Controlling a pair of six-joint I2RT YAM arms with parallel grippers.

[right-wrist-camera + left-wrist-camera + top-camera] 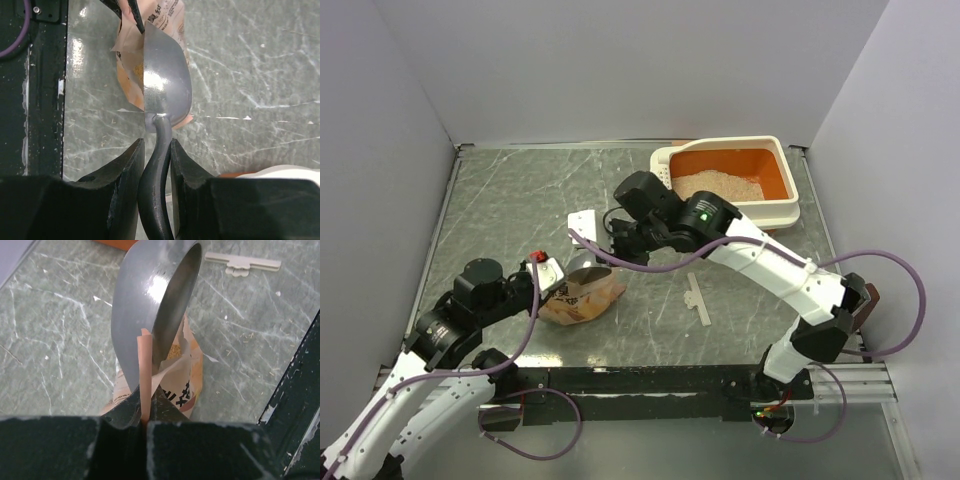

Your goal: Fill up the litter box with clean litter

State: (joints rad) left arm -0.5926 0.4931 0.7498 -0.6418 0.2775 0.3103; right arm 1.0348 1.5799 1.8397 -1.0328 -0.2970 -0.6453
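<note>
Two grips: left tool (146,410) pinches crinkled paper bag (186,385); right tool (157,150) clamps smooth grey scoop (167,80) handle.

Shining bright and even from overhead, throwing only soft, faint shadows under the arms (760,260) toward the near edge of the table (520,200). Glaring white on the bowl of the scoop (167,75) and glinting off the stone along that edge. Rendering the bag (187,385) sharp while blurring and darkening the left gripper (146,407) and the right gripper (156,147) close to the lenses.
</note>
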